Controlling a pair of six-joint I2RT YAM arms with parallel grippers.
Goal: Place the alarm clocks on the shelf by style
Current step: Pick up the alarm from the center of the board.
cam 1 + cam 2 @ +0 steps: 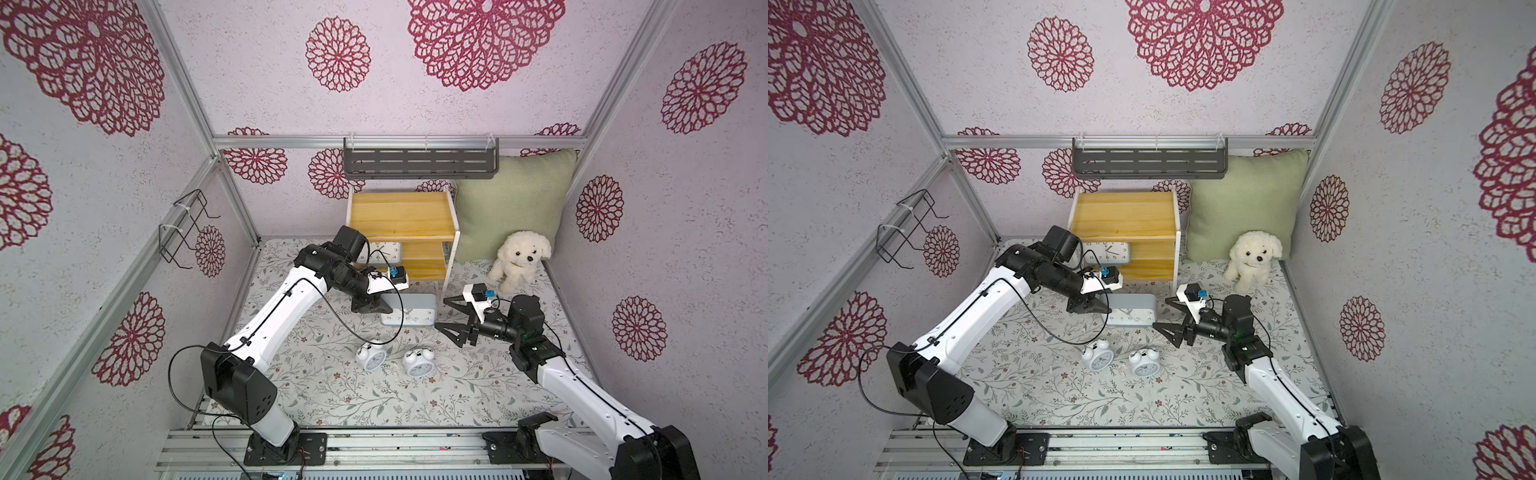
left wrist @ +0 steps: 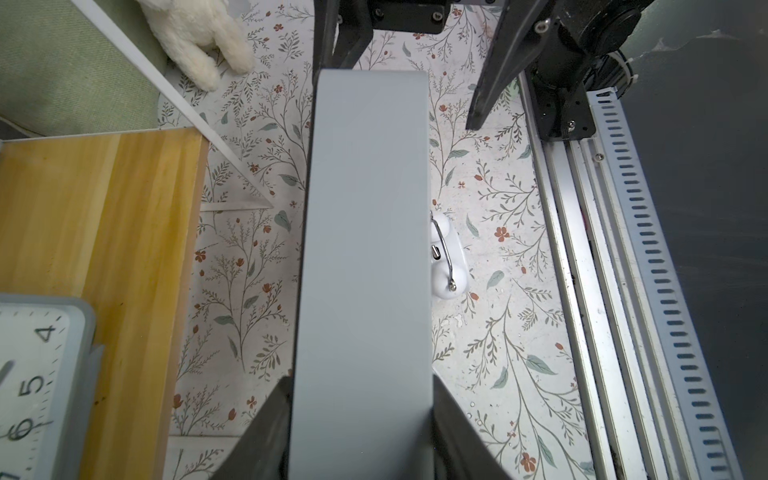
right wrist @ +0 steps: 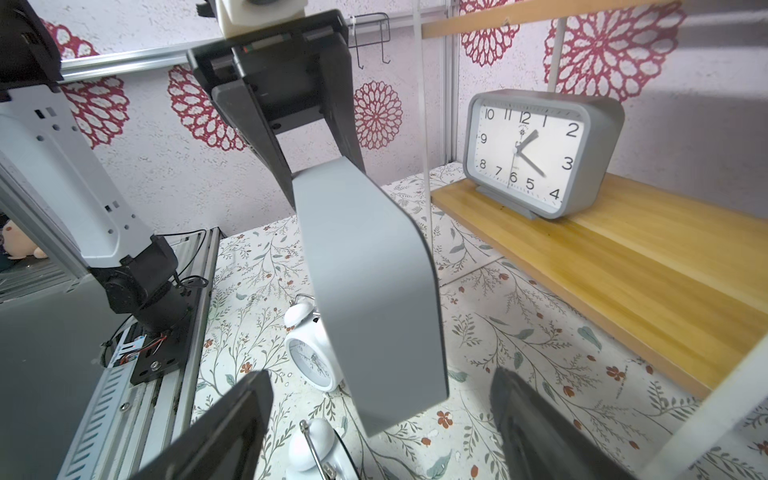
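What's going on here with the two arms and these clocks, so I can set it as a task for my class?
The left tool grips one end of a grey rectangular clock, holding it in front of the shelf. The right tool stands open at the clock's other end, not gripping it. A second grey clock already stands on the shelf's lower board. Two white twin-bell clocks wait on the floral table.
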